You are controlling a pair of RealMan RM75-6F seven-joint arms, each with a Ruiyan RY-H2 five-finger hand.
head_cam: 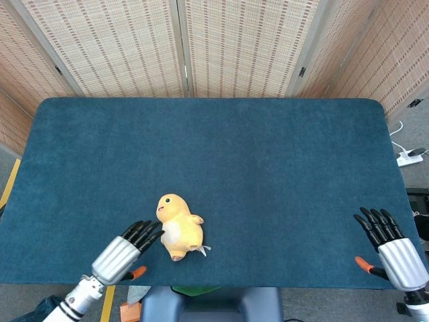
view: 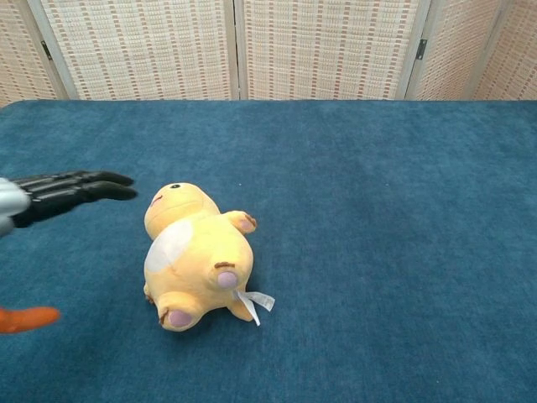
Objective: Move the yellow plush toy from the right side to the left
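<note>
Trouble could come from the approach angle: the left hand (head_cam: 124,252) reaches in low from the side with its fingers stretched out flat and holding nothing, fingertips just beside the yellow plush toy (head_cam: 177,227). A toy this soft and round looks likely to roll or get shoved along the blue table (head_cam: 268,154) instead of being gripped if the fingers close late. It lies on its back near the front edge, a little left of the middle, and its loose tag could snag. The right hand (head_cam: 392,247) waits spread and empty, well apart at the near corner.
</note>
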